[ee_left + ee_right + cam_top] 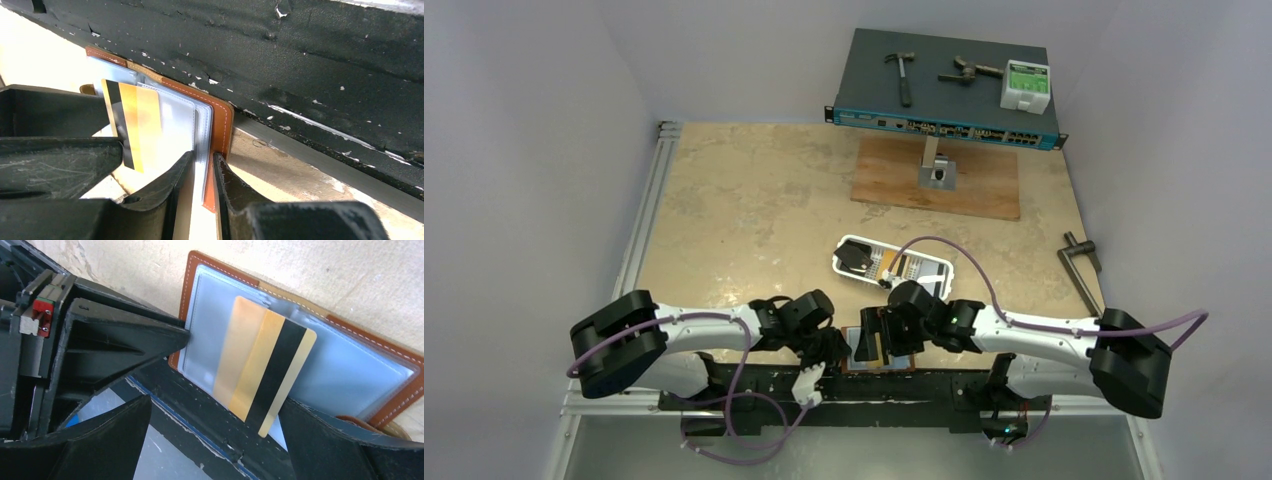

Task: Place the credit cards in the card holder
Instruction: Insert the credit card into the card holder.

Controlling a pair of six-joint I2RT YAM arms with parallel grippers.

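Pinching the holder (220, 125) by its leather edge and clear sleeves (345, 370), with the left tool (203, 161) drawn narrow on it, held it spread open at the near edge of the bench (754, 210), hard against the black rail (300, 60). Stood the right tool (215, 407) wide above the holder, a finger on either side of the gold card (260, 365) and gripping nothing. Judged the task as early: only that one card, gold with a black stripe, lay at the holder, slanted across the sleeves with its near end stopping at about the holder's edge, so at best part-way in and not seated. Judged the rest as undone, with more cards (904, 266) sitting in the white tray (944, 268) farther out, well apart from the holder. Could not tell whether the gold card's far end sat inside a pocket or merely on top of the plastic. Could not count the tray's cards from overhead, being too small. Saw little of the holder from above, both tools covering it, and lost one corner behind the right tool's finger in its wrist view.
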